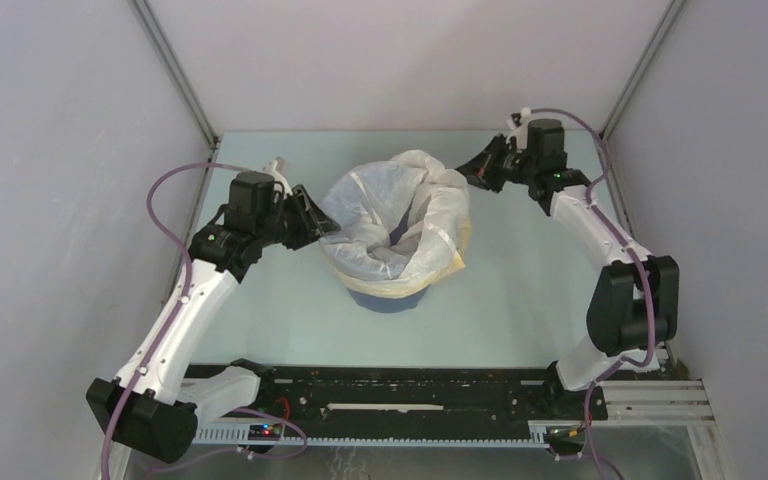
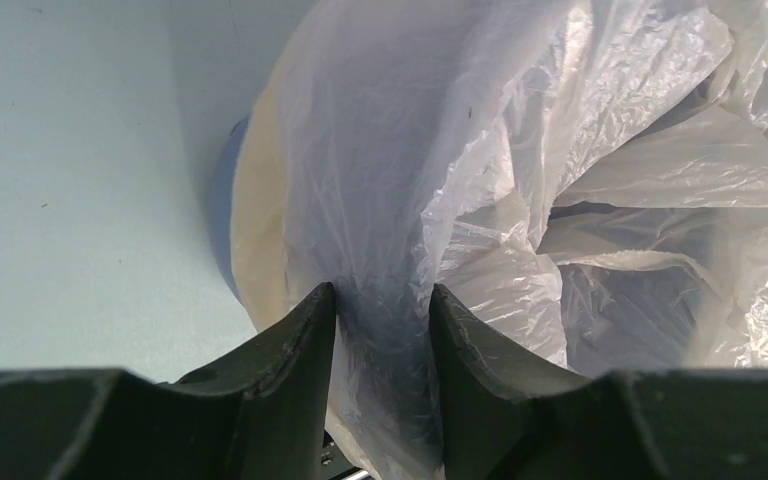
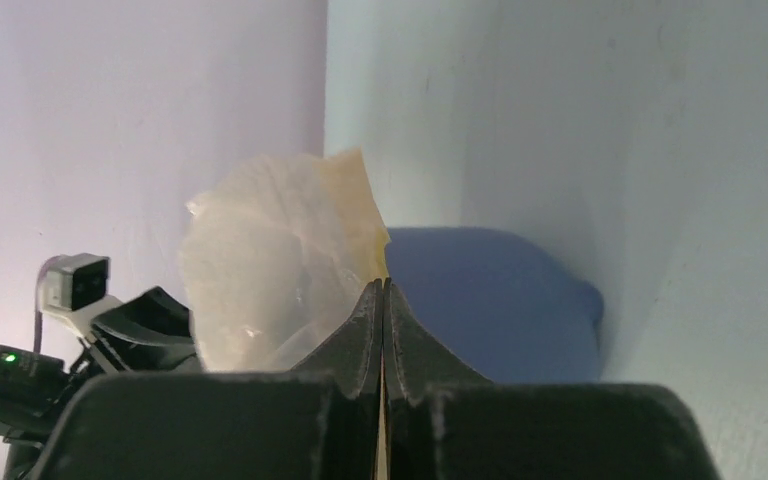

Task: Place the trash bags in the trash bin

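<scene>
One trash bag [image 1: 397, 215] over bin [image 1: 390, 300] rim

No legible text, label, brand, number or sign in any of the three views: none on the trash bag [image 1: 400, 205], none on the trash bin [image 1: 390, 300], none on the arm housings or the rail along the near edge of the table.

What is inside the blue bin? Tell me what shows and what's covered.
The trash bag sits open inside the trash bin, its rim draped outside. The plastic hides the bin's floor and inner walls.
</scene>
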Robot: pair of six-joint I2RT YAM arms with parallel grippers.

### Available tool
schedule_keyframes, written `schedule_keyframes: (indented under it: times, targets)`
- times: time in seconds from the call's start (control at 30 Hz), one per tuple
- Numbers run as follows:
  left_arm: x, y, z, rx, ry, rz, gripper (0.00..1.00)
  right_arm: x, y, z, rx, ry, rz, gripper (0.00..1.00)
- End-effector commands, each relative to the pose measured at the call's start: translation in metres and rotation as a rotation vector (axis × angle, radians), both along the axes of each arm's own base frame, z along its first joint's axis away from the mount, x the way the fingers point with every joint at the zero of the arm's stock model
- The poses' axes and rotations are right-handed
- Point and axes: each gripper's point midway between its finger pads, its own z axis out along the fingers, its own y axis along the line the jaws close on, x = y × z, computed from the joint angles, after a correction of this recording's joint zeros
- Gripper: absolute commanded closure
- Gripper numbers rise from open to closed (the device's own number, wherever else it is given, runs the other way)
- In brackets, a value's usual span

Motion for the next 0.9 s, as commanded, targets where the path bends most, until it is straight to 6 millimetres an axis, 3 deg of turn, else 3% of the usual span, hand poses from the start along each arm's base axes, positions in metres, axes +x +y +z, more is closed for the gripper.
schedule_keyframes:
  times: [0.0,0.17,0.27,0.4,0.53,0.6,0.67,0.87]
  targets:
    - [0.001,0.002,0.003,0.026,-0.039,-0.011,0.57,-0.011,0.027,-0.013,0.08,0.054,0.084,1.0]
    - [0.0,0.01,0.02,0.052,-0.08,0.008,0.54,-0.008,0.03,-0.041,0.025,0.088,0.092,1.0]
    - [-0.005,0.022,0.038,0.094,-0.117,0.04,0.45,-0.007,0.032,-0.045,0.024,0.082,0.109,1.0]
    - [-0.017,0.048,0.077,0.165,-0.199,0.114,0.26,-0.012,0.032,-0.041,0.008,0.063,0.123,1.0]
    - [-0.025,0.054,0.13,0.176,-0.307,0.129,0.3,-0.017,0.029,-0.036,-0.015,0.044,0.125,1.0]
    - [-0.021,0.039,0.147,0.181,-0.343,0.088,0.37,-0.018,0.028,-0.036,-0.015,0.047,0.127,1.0]
    - [-0.015,0.012,0.151,0.194,-0.347,0.015,0.42,-0.019,0.028,-0.034,-0.009,0.041,0.136,1.0]
    - [0.0,-0.087,0.117,0.207,-0.297,-0.225,0.62,-0.019,0.025,-0.026,0.0,0.021,0.133,1.0]
